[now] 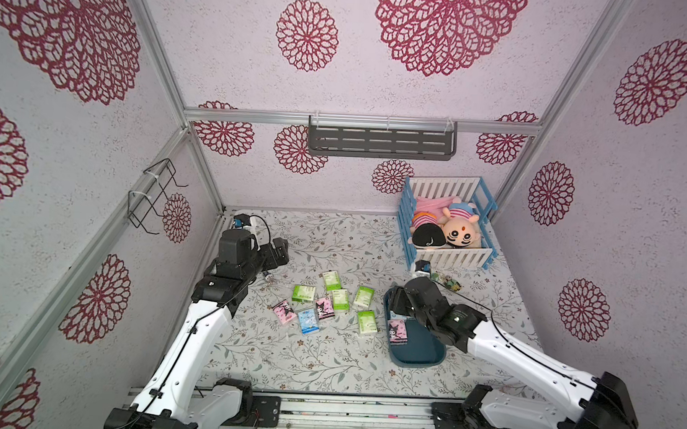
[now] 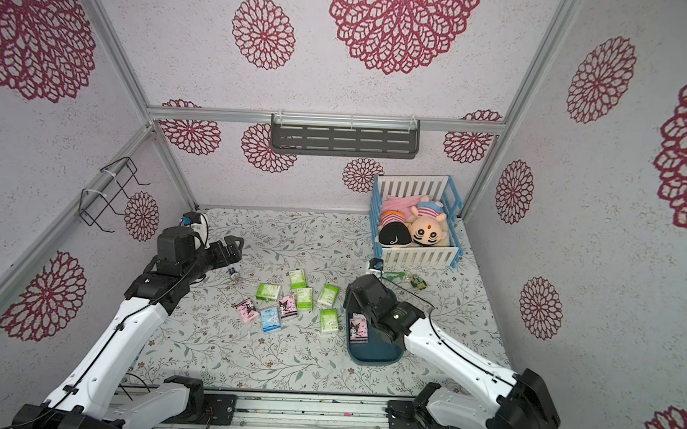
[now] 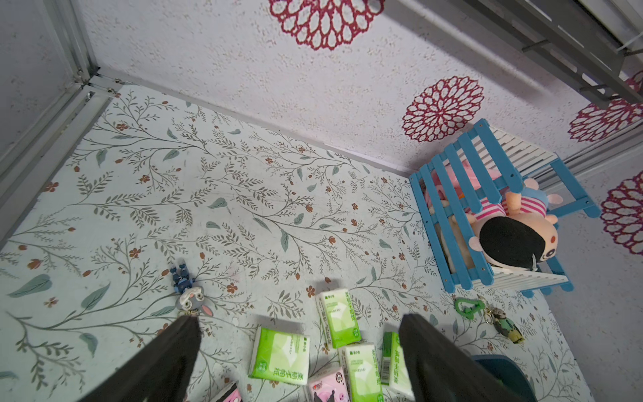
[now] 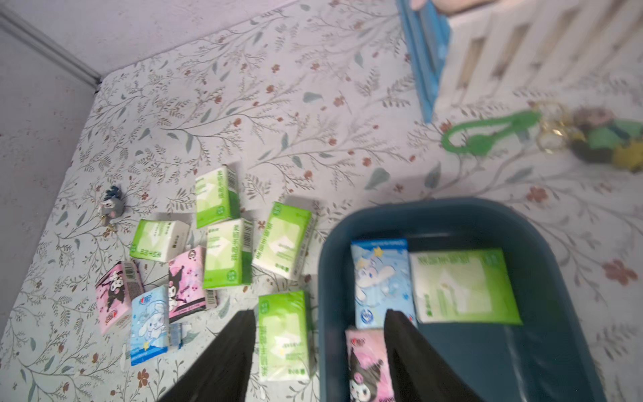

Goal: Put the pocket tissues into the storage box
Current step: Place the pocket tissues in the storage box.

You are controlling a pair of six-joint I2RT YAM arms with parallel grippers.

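The storage box (image 1: 419, 352) (image 2: 379, 354) (image 4: 487, 215) is a dark teal tub on the right of the table. Inside it lie a pink pack (image 4: 368, 365) (image 1: 397, 331), a light blue pack (image 4: 379, 278) and a green pack (image 4: 462, 285). Several loose pocket tissues (image 1: 340, 299) (image 2: 304, 298) (image 3: 280, 355) lie scattered left of the box, the nearest a green one (image 4: 283, 334). My right gripper (image 4: 317, 315) (image 1: 394, 301) hangs open over the box's left wall, holding nothing. My left gripper (image 3: 299, 320) (image 1: 280, 252) is open above the table's back left, also holding nothing.
A blue-and-white toy crib (image 1: 483, 205) with plush dolls stands at the back right. Before it lie a green clip and a keychain figure (image 1: 450, 283). A small grey figure (image 1: 268, 278) lies near the left gripper. A grey shelf (image 1: 381, 141) hangs on the back wall, a wire rack (image 1: 155, 195) on the left wall.
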